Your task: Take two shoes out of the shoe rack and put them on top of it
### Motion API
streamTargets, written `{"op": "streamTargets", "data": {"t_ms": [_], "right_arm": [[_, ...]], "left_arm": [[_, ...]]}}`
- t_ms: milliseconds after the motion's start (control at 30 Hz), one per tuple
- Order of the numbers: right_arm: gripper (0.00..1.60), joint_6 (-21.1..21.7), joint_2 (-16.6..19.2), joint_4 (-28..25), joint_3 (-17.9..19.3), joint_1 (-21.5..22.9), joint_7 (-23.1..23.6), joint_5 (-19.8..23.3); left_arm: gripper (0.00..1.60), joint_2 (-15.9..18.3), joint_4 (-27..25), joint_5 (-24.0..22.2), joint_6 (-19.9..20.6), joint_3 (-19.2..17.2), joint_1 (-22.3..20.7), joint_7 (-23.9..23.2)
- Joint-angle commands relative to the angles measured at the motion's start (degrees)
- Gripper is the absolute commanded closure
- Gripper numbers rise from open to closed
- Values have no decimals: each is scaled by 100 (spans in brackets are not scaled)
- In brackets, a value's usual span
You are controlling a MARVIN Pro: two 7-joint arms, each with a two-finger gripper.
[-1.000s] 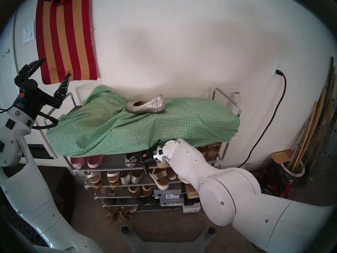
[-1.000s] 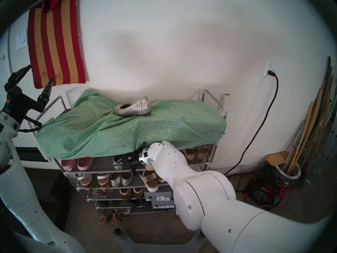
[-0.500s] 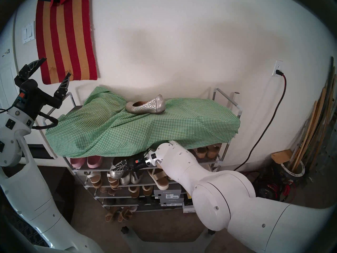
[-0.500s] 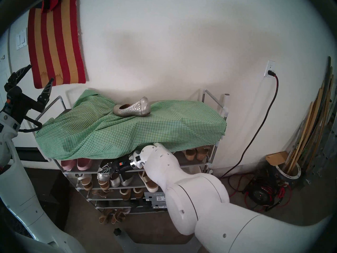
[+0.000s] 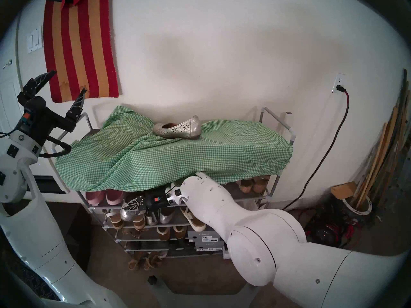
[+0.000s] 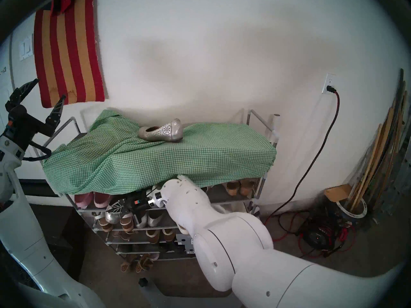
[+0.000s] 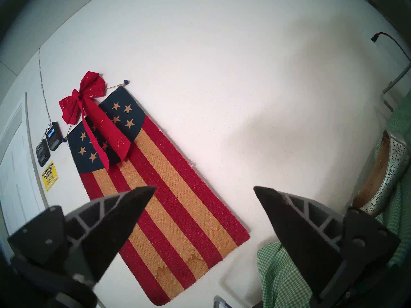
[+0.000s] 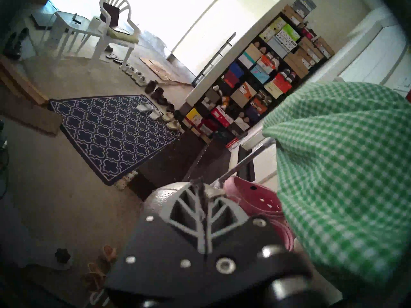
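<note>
One silver perforated flat (image 5: 178, 129) (image 6: 161, 133) lies on its sole on the green checked cloth (image 5: 166, 158) that covers the top of the grey shoe rack (image 5: 277, 120) (image 6: 260, 119). It also shows at the right edge of the left wrist view (image 7: 391, 174). My right gripper (image 5: 132, 204) (image 6: 117, 208) (image 8: 201, 212) is shut on a second silver flat (image 5: 126, 214) (image 6: 111, 216) (image 8: 159, 196). It holds that flat in front of the rack's left half, just below the cloth's hanging edge. My left gripper (image 5: 69, 80) (image 6: 50, 88) (image 7: 204, 187) is open and empty, raised left of the rack.
Pink slip-ons (image 5: 104, 195) (image 8: 255, 197) sit on the second tier beside my right gripper. Plain silver flats (image 5: 159, 217), sandals and shoe boxes (image 5: 204, 235) fill the lower tiers. A striped flag (image 5: 77, 45) hangs on the wall. A power cord (image 5: 322, 149) and wooden slats (image 5: 382, 158) are at the right.
My right gripper has moved left and out from the second tier with the silver flat in it. The cloth's front edge shifted over my arm. The left arm has not moved.
</note>
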Motion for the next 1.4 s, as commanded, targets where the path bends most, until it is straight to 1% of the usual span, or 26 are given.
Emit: {"op": "streamTargets", "data": {"t_ms": [0, 67, 100, 133, 267, 300, 333, 567, 733, 1133, 1367], "right_arm": [[160, -53, -239, -190, -149, -47, 611, 203], [160, -53, -224, -220, -192, -62, 593, 231], [160, -53, -211, -249, -196, -72, 676, 263], [160, -53, -176, -267, -249, -80, 586, 266], [160, -53, -130, -331, -292, -93, 645, 310], [160, -53, -113, -343, -313, -90, 552, 305], [160, -53, -99, -373, -312, -84, 600, 329], [160, -53, -45, -542, -316, -26, 418, 456], [160, -53, -89, -650, -320, -66, 342, 550], [160, -53, -181, -774, -387, -260, 337, 745], [160, -53, -217, -826, -470, -446, 352, 850]], "left_arm": [[0, 7, -8, 6, -14, 12, 8, -9], [0, 5, -8, 7, -13, 11, 6, -11], [0, 4, -8, 8, -13, 10, 5, -12], [0, 2, -8, 8, -12, 9, 3, -14], [0, -1, -8, 9, -11, 8, 0, -16], [0, -2, -7, 9, -11, 7, -1, -17], [0, -3, -7, 9, -10, 7, -2, -17], [0, -11, -6, 10, -8, 2, -10, -22], [0, -17, -5, 11, -7, -2, -17, -25], [0, -29, -5, 13, -7, -10, -29, -34], [0, -36, -4, 15, -7, -13, -37, -39]]}}
